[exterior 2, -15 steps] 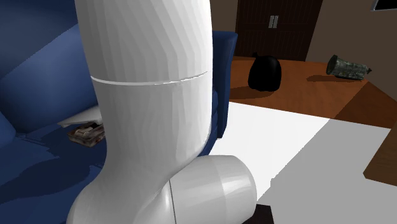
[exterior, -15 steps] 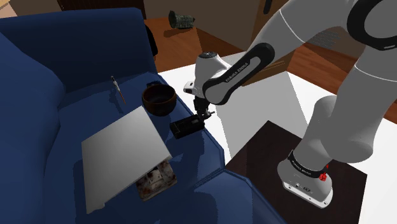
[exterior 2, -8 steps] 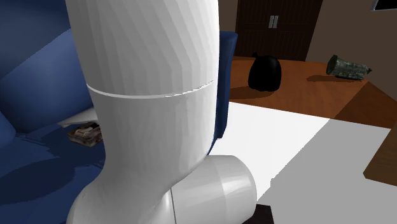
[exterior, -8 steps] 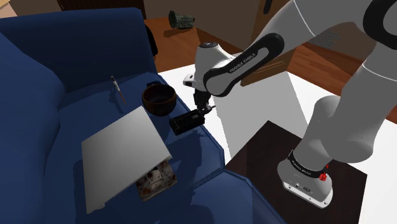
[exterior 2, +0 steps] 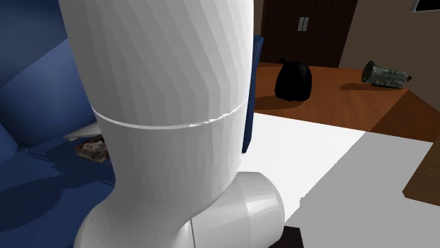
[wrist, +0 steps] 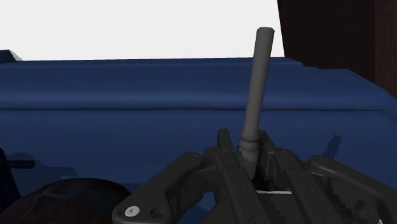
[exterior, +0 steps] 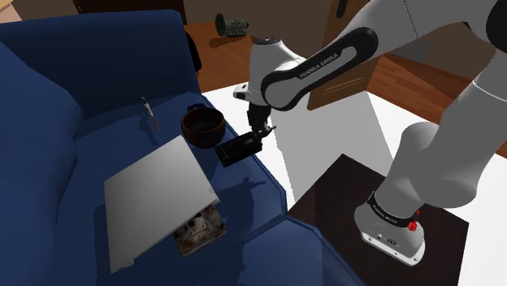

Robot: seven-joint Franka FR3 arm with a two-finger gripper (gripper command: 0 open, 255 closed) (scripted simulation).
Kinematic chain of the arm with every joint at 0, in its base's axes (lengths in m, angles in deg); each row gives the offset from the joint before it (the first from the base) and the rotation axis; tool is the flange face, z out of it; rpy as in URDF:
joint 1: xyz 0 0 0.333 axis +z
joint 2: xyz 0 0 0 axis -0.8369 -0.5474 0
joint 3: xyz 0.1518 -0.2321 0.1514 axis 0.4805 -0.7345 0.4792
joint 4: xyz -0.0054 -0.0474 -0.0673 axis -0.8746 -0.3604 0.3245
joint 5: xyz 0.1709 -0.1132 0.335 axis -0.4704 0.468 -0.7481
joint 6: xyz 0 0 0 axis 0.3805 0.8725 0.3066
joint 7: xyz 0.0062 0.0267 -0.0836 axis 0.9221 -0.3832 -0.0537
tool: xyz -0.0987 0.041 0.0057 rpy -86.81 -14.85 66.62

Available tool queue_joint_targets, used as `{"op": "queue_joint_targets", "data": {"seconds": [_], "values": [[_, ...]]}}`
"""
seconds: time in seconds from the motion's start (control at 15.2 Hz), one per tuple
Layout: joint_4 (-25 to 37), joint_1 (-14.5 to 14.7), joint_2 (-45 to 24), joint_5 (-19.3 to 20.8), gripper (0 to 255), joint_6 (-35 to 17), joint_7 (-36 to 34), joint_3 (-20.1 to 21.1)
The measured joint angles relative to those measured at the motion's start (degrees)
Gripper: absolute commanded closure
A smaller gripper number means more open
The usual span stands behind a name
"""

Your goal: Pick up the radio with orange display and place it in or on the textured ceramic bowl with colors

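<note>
A small black radio (exterior: 238, 150) hangs tilted above the blue sofa seat (exterior: 130, 138), casting a shadow on the cushion below. My gripper (exterior: 259, 136) is shut on its end nearest the stand. In the wrist view the fingers (wrist: 219, 156) clasp the radio's top, and its grey antenna (wrist: 257, 83) sticks out past them. My gripper (wrist: 249, 167) is a short way above the cushion. The dark brown bowl (exterior: 202, 126) sits on the seat just to the shoulder view's left of the radio; its rim (wrist: 60, 198) shows beside the fingers. The radio's display is hidden.
A white flat board (exterior: 154, 195) lies on the seat, with a small patterned box (exterior: 197, 230) at its near corner. A pen (exterior: 149, 111) lies to the shoulder view's left of the bowl. My white arm link (exterior 2: 162, 106) blocks the second exterior view. A black bag (exterior 2: 293, 79) stands on the wooden floor.
My gripper has lifted the radio off the cushion and carried it nearly straight up. The arm's big link has shifted slightly in the second exterior view.
</note>
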Motion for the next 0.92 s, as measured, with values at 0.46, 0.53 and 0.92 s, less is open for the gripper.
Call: {"op": "queue_joint_targets", "data": {"seconds": [0.46, 0.53, 0.92], "values": [[2.8, -0.02, 3.06, 0.39, 255, 5.85, -0.29, 0.17], [3.29, 0.01, 3.41, 0.43, 255, 6.69, -0.41, 0.24], [6.03, -0.03, 5.35, 0.61, 255, 11.35, -0.43, 0.32]]}}
